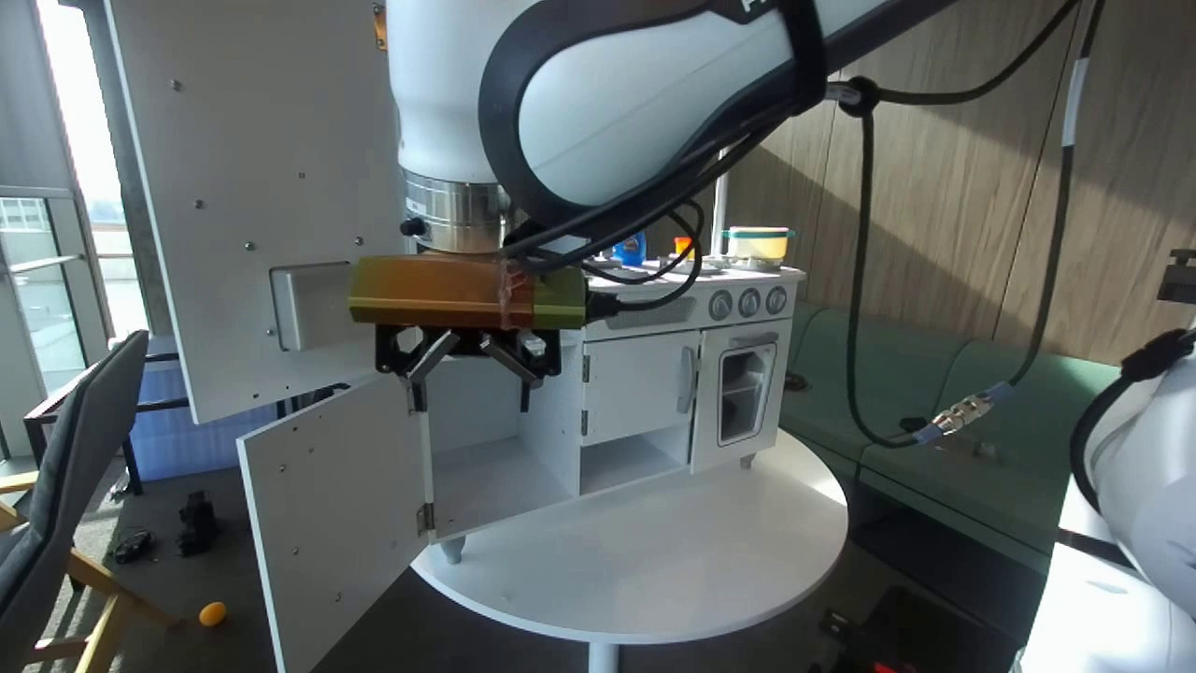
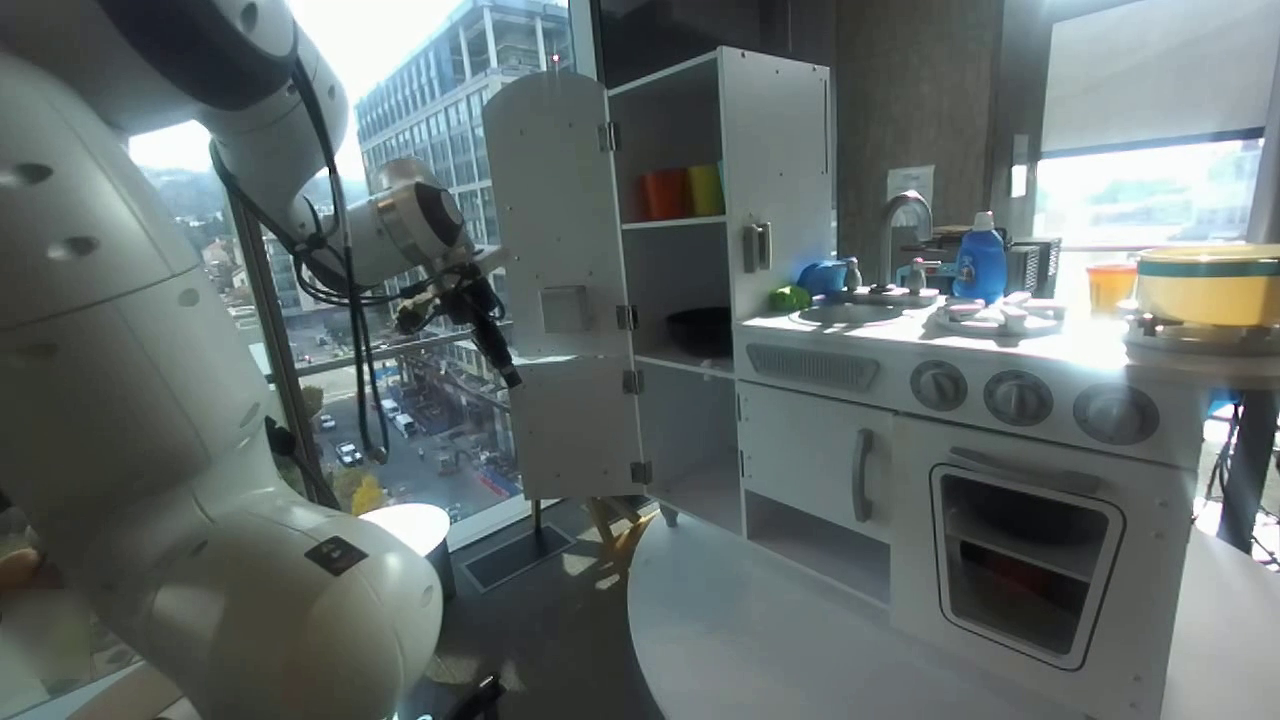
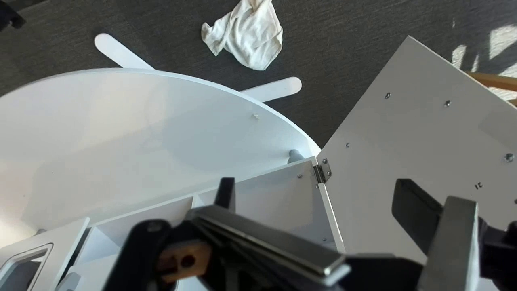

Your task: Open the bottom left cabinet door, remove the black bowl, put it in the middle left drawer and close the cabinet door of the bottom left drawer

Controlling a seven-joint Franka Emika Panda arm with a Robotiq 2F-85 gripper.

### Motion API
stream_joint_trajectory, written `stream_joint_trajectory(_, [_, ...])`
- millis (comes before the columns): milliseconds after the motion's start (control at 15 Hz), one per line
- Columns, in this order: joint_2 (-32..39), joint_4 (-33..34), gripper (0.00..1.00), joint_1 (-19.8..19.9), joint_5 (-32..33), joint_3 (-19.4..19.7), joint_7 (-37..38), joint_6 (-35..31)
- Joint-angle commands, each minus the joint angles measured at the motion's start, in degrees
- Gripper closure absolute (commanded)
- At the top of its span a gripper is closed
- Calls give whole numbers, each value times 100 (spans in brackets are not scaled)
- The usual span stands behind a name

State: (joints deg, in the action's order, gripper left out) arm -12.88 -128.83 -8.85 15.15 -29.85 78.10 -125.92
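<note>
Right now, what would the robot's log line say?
claw: open, empty | black bowl: in middle left drawer | bottom left cabinet door: open

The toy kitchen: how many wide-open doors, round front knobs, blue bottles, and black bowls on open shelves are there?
Wide-open doors: 2 (tall door, bottom left door)
Round front knobs: 3
Blue bottle: 1
Black bowl: 1
Total: 7

So the small round black bowl (image 2: 700, 333) is sitting in the white-walled middle left drawer (image 2: 675, 268) (really just an open niche) of the white toy kitchen (image 2: 778, 150), one level below an orange cup (image 2: 664, 195) and a yellow cup (image 2: 704, 191). Lower down, the flat white rectangular bottom left cabinet door (image 2: 578, 435) hangs wide open, same as the tall white round-topped door (image 2: 555, 190) above it. The slim black gripper (image 2: 512, 378) slants down by the doors' hinged edges; can't tell if it's touching.
</note>
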Motion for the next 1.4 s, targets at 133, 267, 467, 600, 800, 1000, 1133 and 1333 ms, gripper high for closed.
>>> stream_joint_trajectory(133, [1638, 1683, 0, -258, 802, 209, 1360, 847])
stream_joint_trajectory(267, [2066, 2215, 0, -565, 847, 369, 1519, 1062])
stream_joint_trajectory(467, [2569, 2925, 0, -1081, 972, 628, 1717, 1146])
stream_joint_trajectory(600, [2815, 3289, 0, -1374, 1072, 825, 1908, 1046])
stream_joint_trajectory(800, [3179, 3685, 0, -1730, 1164, 1086, 2007, 894])
stream_joint_trajectory(1000, [3503, 3919, 0, -1986, 1216, 1314, 2035, 791])
stream_joint_trajectory(1133, [3687, 4025, 0, -2139, 1247, 1461, 2063, 755])
stream_joint_trajectory(1333, [3806, 4085, 0, -2281, 1190, 1628, 2016, 737])
